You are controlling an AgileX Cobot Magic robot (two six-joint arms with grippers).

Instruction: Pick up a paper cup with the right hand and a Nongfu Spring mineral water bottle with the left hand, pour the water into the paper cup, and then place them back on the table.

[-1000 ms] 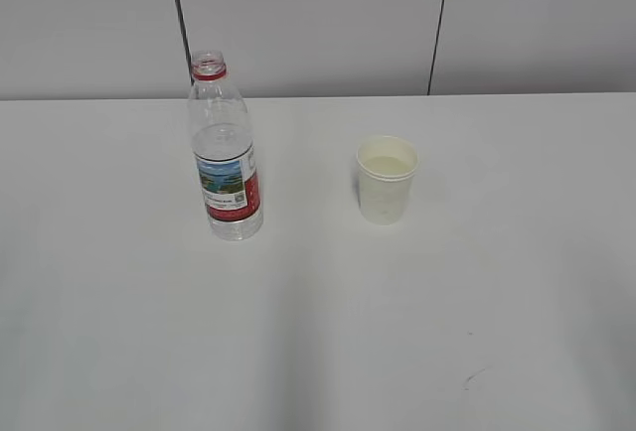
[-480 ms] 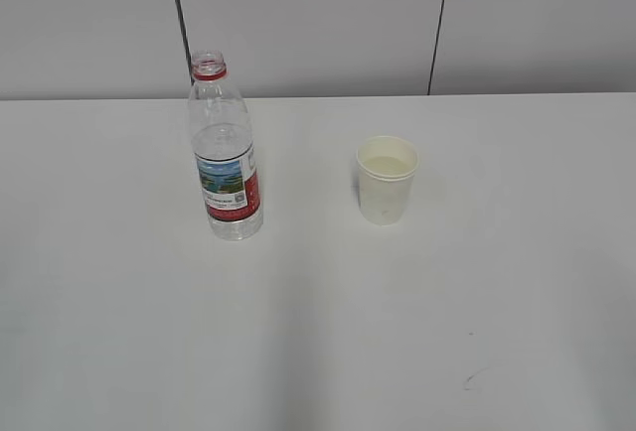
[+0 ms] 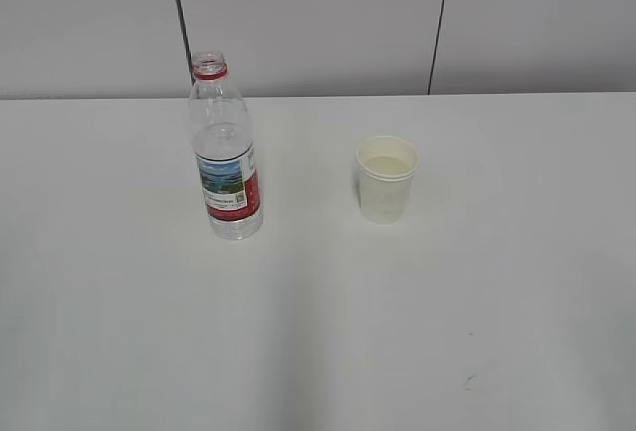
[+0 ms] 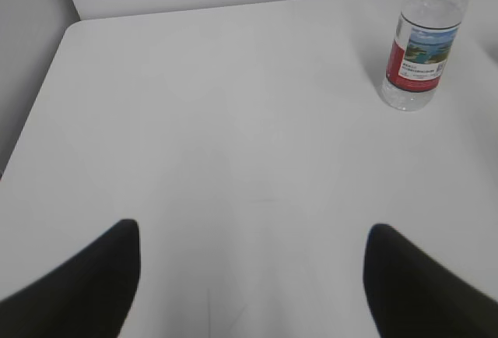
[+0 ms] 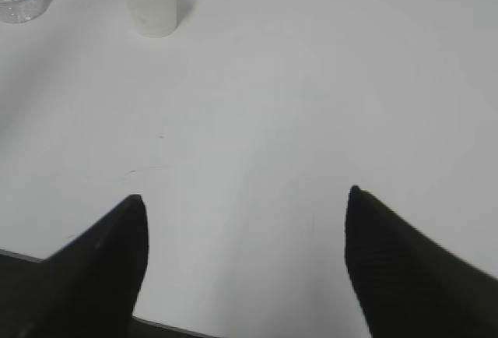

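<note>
We saw both sets of fingers (image 4: 124, 276) (image 5: 117, 252) spread wide, empty, tips cropped; bottle (image 3: 225, 153) uncapped, cup (image 3: 387, 179) near the worktop's (image 3: 318, 332) far edge.

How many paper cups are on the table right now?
1. The paper cup stands upright on the table, to the right of the water bottle and apart from it. No other cup shows in any view.
</note>
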